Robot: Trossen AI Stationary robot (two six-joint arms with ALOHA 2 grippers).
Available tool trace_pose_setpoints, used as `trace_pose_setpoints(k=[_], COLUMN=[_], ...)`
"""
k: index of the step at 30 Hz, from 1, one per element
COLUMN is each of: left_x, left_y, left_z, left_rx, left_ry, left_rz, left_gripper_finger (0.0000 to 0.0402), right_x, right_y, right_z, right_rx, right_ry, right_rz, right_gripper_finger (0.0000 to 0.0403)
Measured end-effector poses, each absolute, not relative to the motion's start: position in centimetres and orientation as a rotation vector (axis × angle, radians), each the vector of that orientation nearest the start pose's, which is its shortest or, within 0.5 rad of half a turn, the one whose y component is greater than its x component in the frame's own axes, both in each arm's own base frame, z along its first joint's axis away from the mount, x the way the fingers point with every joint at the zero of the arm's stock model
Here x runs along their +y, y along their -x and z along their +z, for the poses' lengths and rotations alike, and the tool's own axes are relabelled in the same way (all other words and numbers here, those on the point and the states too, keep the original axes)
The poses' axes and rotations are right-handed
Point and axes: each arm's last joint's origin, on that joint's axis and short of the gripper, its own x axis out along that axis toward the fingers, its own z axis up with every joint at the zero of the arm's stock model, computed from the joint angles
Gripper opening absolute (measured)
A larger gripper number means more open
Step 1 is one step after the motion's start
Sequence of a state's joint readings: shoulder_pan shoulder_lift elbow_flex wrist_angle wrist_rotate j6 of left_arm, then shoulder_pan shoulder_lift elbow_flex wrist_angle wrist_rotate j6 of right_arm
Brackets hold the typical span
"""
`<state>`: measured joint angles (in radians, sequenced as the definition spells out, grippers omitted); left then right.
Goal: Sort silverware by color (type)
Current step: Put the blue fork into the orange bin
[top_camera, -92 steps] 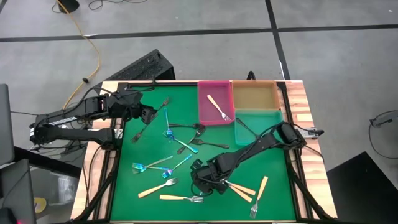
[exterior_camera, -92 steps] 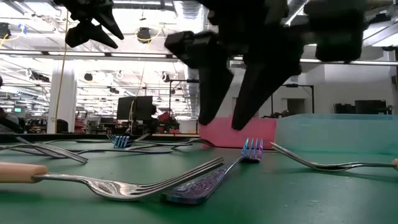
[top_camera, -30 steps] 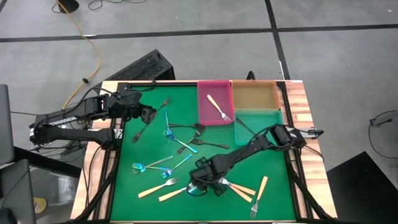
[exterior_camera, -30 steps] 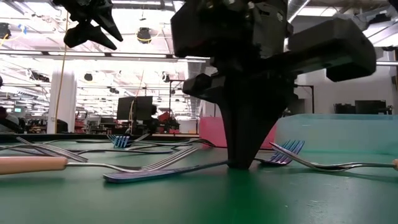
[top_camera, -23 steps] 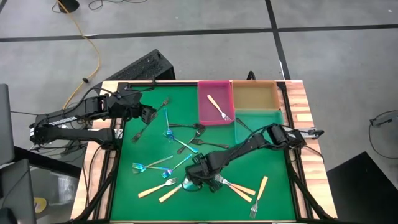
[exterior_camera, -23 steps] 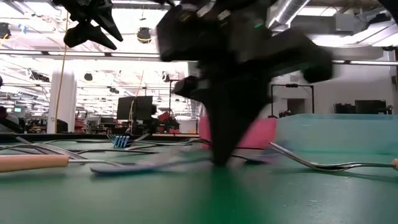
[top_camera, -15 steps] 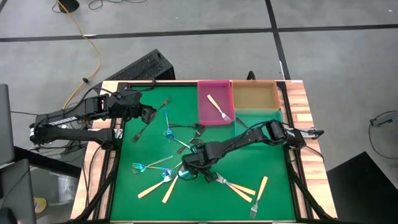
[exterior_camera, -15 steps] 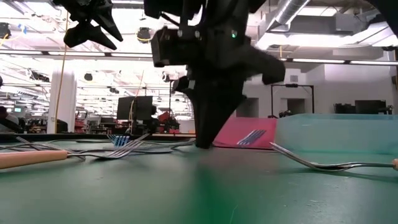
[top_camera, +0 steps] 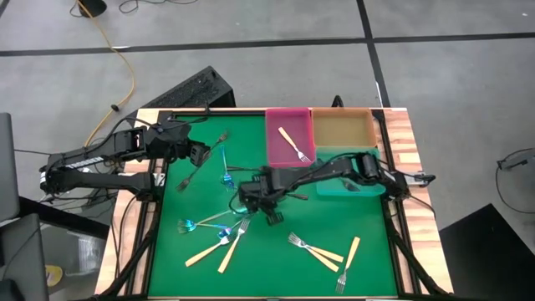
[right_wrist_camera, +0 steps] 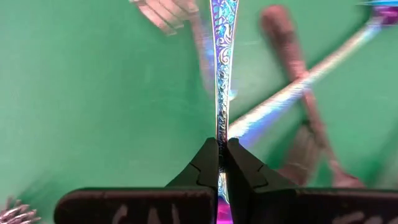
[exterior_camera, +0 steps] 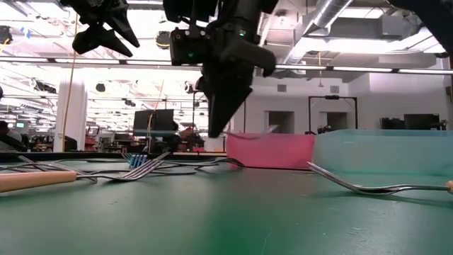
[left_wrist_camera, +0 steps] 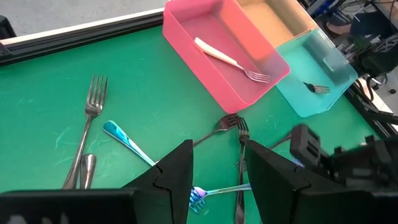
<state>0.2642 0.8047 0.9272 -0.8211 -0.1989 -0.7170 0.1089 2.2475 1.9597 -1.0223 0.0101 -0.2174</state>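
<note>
Tabletop (top_camera: 368,259), green, forks scattered. Teal bin (top_camera: 355,186) beside it. Right hand (right_wrist_camera: 222,163), mid-mat, clamped on iridescent blue fork (right_wrist_camera: 222,56) (thin pinch): could twist loose in transit. Left hand (left_wrist_camera: 217,165) parted, empty, waiting upper-left.

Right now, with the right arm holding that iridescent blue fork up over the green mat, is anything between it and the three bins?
Nothing visible does. The right end effector is shut on the slim iridescent blue fork, raised off the green mat. Between it and the pink bin, tan bin and teal bin, only dark forks lie flat.
</note>
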Motion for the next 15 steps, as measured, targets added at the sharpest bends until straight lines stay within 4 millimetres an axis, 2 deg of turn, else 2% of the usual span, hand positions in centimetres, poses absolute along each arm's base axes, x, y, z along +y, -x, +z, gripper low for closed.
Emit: trace_pose_setpoints(k=[7, 15], left_x=[4.4, 4.4], left_y=[-14.0, -14.0], left_z=[32.1, 32.1], left_rx=[0.514, 0.519], left_ry=[0.687, 0.67], left_rz=[0.686, 0.681], left_gripper_finger=[0.0129, 0.0129], right_x=[1.7, -3.7], right_y=[-46.2, -45.7], right_z=[22.8, 24.4], right_rx=[1.293, 1.333], right_ry=[0.237, 0.151], right_rz=[0.181, 0.085], right_gripper_finger=[0.0033, 0.0033])
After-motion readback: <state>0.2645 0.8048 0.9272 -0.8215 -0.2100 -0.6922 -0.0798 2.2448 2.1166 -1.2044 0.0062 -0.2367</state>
